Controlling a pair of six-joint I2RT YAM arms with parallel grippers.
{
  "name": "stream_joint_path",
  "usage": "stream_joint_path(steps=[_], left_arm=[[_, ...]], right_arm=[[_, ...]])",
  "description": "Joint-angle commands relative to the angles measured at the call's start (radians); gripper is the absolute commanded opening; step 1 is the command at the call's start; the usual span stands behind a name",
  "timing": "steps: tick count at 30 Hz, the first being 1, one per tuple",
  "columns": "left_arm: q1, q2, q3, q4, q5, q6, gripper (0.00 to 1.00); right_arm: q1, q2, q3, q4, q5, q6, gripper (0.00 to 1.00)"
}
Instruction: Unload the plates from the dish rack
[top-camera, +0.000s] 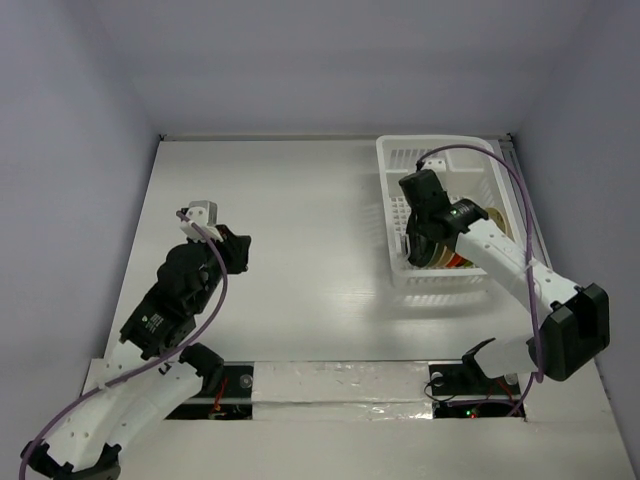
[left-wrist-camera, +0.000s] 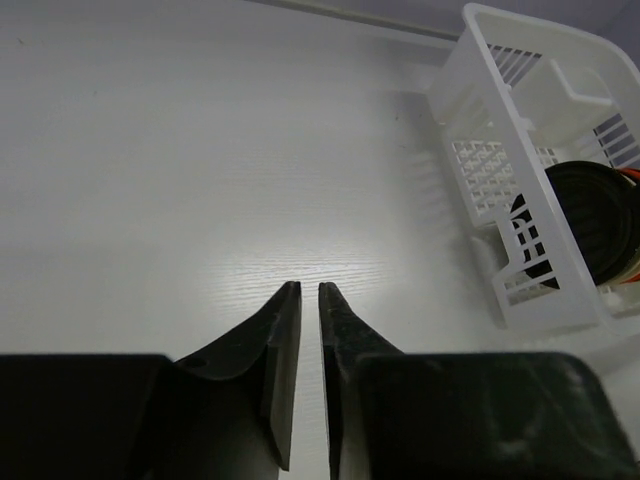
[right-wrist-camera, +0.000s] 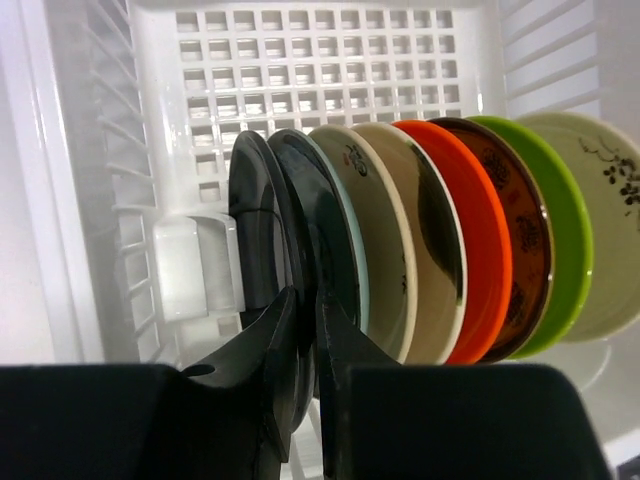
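The white dish rack (top-camera: 398, 150) stands at the back right of the table. Several plates stand on edge in it: two black ones (right-wrist-camera: 256, 210), a pale one (right-wrist-camera: 375, 230), a beige one (right-wrist-camera: 432, 230), an orange one (right-wrist-camera: 482, 250), a brown one (right-wrist-camera: 517, 215), a green one (right-wrist-camera: 562, 230) and a cream one (right-wrist-camera: 612, 200). My right gripper (right-wrist-camera: 305, 295) is inside the rack, its jaws closed on the rim of the second black plate (right-wrist-camera: 318, 190). My left gripper (left-wrist-camera: 309, 287) is shut and empty over bare table, left of the rack (left-wrist-camera: 480, 130).
The rack's slotted walls (right-wrist-camera: 90, 200) stand close around my right gripper. A white cutlery holder (right-wrist-camera: 195, 265) is fixed to the rack wall beside the first black plate. The table's back edge meets the wall behind the rack.
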Motion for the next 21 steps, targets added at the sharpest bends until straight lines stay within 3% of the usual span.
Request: stream_joint_path(steps=[1, 4, 8, 15, 21], left_arm=[[0.026, 0.005, 0.007, 0.044, 0.045, 0.006, 0.12], [0.066, -0.008, 0.002, 0.048, 0.053, 0.0, 0.41], [0.095, -0.026, 0.0, 0.048, 0.053, -0.007, 0.6], [0.126, -0.031, 0.0, 0.045, 0.043, -0.015, 0.66], [0.172, -0.057, -0.004, 0.054, 0.056, -0.021, 0.67]], right_arm=[[0.015, -0.045, 0.097, 0.002, 0.087, -0.037, 0.0], [0.024, -0.045, 0.126, -0.019, 0.101, -0.056, 0.0], [0.033, -0.051, 0.152, -0.052, 0.139, -0.055, 0.0], [0.062, -0.153, 0.247, -0.055, 0.125, -0.048, 0.0], [0.11, -0.221, 0.207, 0.149, -0.147, -0.018, 0.0]])
